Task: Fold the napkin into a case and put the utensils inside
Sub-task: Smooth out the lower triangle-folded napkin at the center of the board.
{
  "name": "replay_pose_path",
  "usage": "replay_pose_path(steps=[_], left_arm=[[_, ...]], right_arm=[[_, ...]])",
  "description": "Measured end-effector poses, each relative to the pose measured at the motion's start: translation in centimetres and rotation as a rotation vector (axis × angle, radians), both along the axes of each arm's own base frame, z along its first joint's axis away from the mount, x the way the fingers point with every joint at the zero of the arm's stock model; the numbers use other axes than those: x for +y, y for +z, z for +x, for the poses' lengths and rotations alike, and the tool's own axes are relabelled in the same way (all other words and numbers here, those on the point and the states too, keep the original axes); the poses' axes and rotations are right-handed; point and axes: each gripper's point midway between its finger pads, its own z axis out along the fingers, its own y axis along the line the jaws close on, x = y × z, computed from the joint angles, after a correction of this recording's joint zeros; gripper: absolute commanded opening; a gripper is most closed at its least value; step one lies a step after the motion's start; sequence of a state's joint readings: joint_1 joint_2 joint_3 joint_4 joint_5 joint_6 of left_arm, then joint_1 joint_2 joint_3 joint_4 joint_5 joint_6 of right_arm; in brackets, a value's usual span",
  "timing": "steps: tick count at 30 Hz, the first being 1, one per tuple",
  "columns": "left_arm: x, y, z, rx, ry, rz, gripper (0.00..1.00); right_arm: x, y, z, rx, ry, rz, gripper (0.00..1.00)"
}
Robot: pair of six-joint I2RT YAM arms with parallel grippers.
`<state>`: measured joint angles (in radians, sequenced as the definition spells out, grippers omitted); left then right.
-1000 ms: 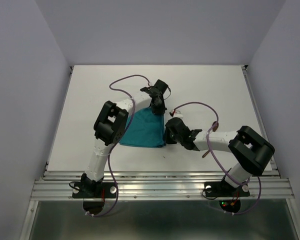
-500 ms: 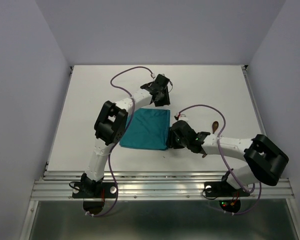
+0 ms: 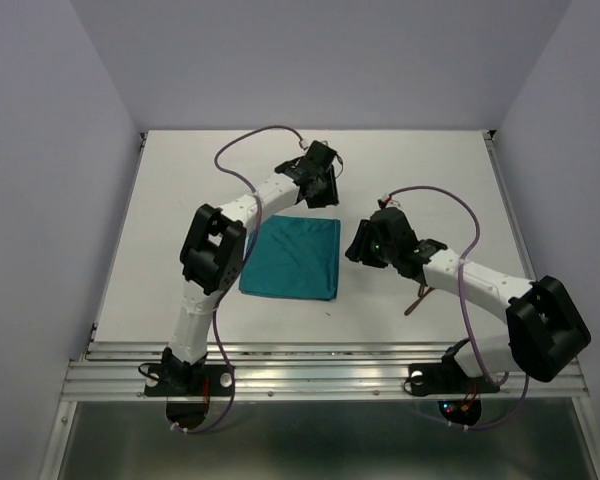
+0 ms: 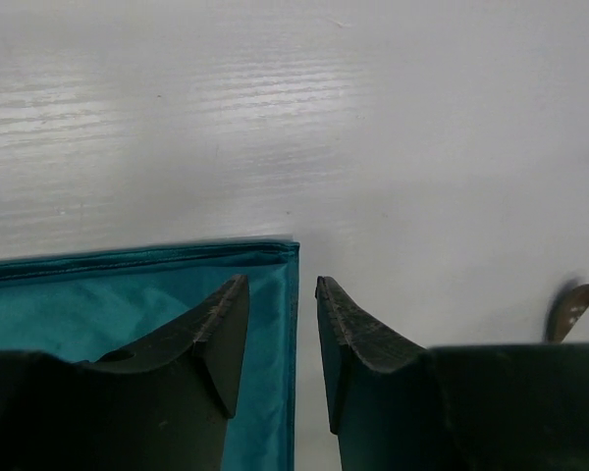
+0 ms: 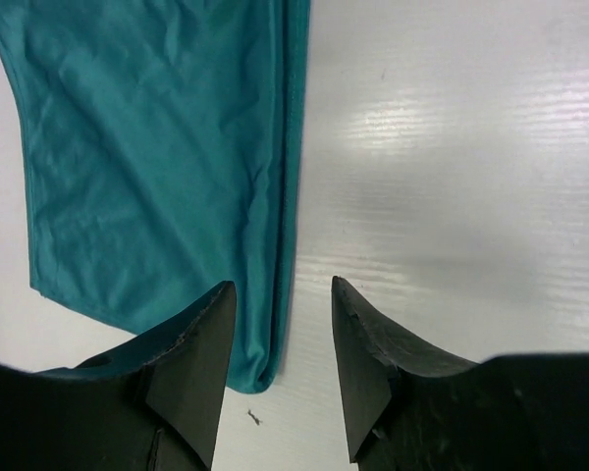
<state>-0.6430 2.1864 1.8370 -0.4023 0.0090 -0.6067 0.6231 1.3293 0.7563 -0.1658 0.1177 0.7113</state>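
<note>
The teal napkin (image 3: 292, 258) lies flat on the white table as a wide folded rectangle, not a narrow case. My left gripper (image 3: 325, 200) hovers open over its far right corner. In the left wrist view the cloth's edge (image 4: 98, 294) runs under the gap of that gripper (image 4: 280, 282), and nothing is held. My right gripper (image 3: 355, 247) stands open just right of the napkin; in the right wrist view this gripper (image 5: 281, 285) sits beside the folded edge of the cloth (image 5: 147, 147). The utensils (image 3: 417, 298) are mostly hidden under the right arm; one brown tip (image 4: 569, 309) shows.
Purple cables loop above both arms. The table's raised side rails (image 3: 520, 230) and the metal front rail (image 3: 320, 350) bound the white surface. A tiny dark speck (image 5: 254, 417) lies near the napkin's corner.
Both grippers opened and let go of the napkin, which now lies flat. The left gripper drew back toward the far side; the right one swung away to the right.
</note>
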Motion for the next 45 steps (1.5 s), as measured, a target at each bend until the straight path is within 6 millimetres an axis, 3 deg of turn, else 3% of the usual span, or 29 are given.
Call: replay_pose_path(steps=[3, 6, 10, 13, 17, 20, 23, 24, 28, 32, 34, 35, 36, 37, 40, 45], left_arm=[[1.1, 2.6, 0.0, -0.032, 0.019, -0.011, 0.44], [3.2, 6.6, -0.3, -0.084, 0.051, -0.043, 0.44], [8.2, 11.2, -0.5, -0.149, 0.135, -0.074, 0.44], [11.7, 12.6, -0.8, -0.175, 0.198, -0.072, 0.44], [13.9, 11.5, -2.6, -0.147, 0.226, -0.045, 0.44], [14.3, 9.0, -4.6, -0.09, 0.208, -0.021, 0.44], [14.8, 5.8, -6.8, -0.016, 0.192, 0.011, 0.44], [15.0, 5.0, -7.3, 0.005, 0.19, 0.02, 0.44], [15.6, 2.9, -8.6, 0.053, 0.187, 0.045, 0.43], [15.5, 2.6, -8.8, 0.061, 0.181, 0.041, 0.43], [15.3, 2.7, -8.8, 0.057, 0.175, 0.031, 0.43], [15.2, 2.7, -8.7, 0.055, 0.174, 0.028, 0.43], [15.1, 2.8, -8.7, 0.054, 0.171, 0.023, 0.43], [15.1, 2.8, -8.7, 0.055, 0.169, 0.021, 0.43], [15.0, 2.8, -8.8, 0.057, 0.165, 0.016, 0.43], [14.8, 2.9, -8.8, 0.058, 0.161, 0.01, 0.43]], right_arm=[[0.2, -0.6, 1.0, 0.037, 0.013, 0.002, 0.56], [0.7, -1.3, 2.5, 0.065, 0.027, -0.001, 0.59], [1.4, -2.2, 5.1, 0.082, 0.047, 0.005, 0.6], [1.8, -2.8, 6.7, 0.088, 0.059, 0.002, 0.58], [2.4, -4.7, 8.8, 0.101, 0.084, -0.004, 0.56], [3.0, -5.9, 9.1, 0.12, 0.116, -0.003, 0.53], [3.5, -5.8, 10.1, 0.096, 0.135, 0.006, 0.41], [3.6, -5.9, 10.3, 0.095, 0.14, 0.005, 0.32], [3.2, -6.5, 10.7, 0.094, 0.138, -0.001, 0.09], [2.5, -6.8, 11.1, 0.097, 0.127, -0.007, 0.03], [2.1, -6.8, 11.3, 0.095, 0.122, -0.01, 0.07], [2.0, -6.8, 11.3, 0.094, 0.124, -0.013, 0.27], [2.0, -6.8, 11.4, 0.093, 0.124, -0.014, 0.28], [1.8, -6.8, 11.4, 0.093, 0.122, -0.013, 0.4], [2.1, -6.3, 11.7, 0.075, 0.154, -0.016, 0.57], [1.9, -5.6, 11.2, 0.072, 0.173, -0.027, 0.61]])
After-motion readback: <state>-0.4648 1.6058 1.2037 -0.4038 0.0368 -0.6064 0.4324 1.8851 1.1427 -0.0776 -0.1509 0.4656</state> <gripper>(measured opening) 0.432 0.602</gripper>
